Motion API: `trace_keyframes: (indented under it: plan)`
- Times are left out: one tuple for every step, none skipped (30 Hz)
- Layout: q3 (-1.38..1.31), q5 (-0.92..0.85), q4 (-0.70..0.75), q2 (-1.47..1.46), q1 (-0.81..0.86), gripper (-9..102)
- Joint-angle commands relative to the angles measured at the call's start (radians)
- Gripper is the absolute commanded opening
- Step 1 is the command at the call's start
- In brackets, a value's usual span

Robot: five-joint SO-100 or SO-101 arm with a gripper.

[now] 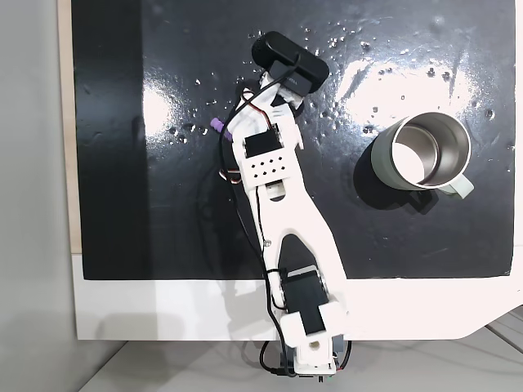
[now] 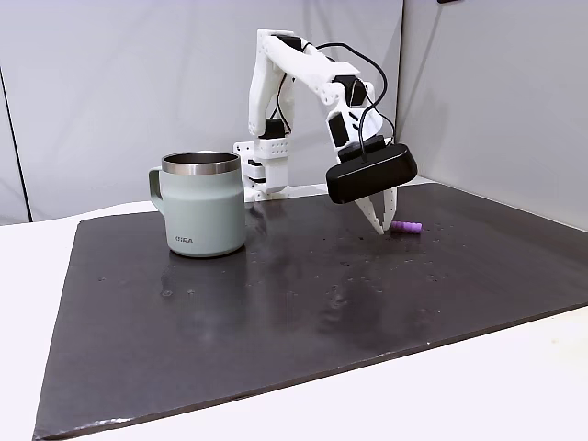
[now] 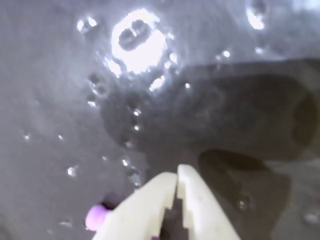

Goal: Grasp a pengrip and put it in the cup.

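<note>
In the wrist view the hand sits low in the frame, fingers together and empty, the pengrip just beside it at lower left. The reach is in hand; next I judge the fingers must part and shift over it. The cup stands well apart, left on the table in a fixed view

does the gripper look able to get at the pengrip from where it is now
Probably yes, but not as posed. The gripper is shut, tips low over the mat, and the pengrip lies just beside it with nothing between. It would need to open and shift sideways over it.
</note>
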Motion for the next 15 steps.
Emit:
trace_keyframes:
  plan:
    - [-0.089,-0.009,-0.031,-0.002,-0.02,0]
    - [-0.097,-0.014,-0.031,-0.005,-0.023,0]
    - [-0.103,-0.018,-0.031,-0.006,-0.026,1]
    - [-0.106,-0.026,-0.031,-0.008,-0.029,2]
    - [-0.107,-0.035,-0.029,-0.008,-0.034,3]
    - [-0.11,-0.052,-0.023,-0.008,-0.038,4]
    - [-0.11,-0.071,-0.014,-0.005,-0.043,6]
    - [-0.11,-0.092,-0.009,-0.002,-0.046,8]
    - [-0.11,-0.112,-0.005,0.003,-0.051,10]
    - [-0.11,-0.132,0.0,0.008,-0.052,11]
    - [-0.109,-0.15,0.005,0.012,-0.055,13]
    - [-0.109,-0.169,0.009,0.017,-0.057,15]
    - [-0.109,-0.187,0.017,0.021,-0.058,16]
    - [-0.107,-0.206,0.023,0.026,-0.061,17]
    - [-0.106,-0.221,0.028,0.031,-0.063,18]
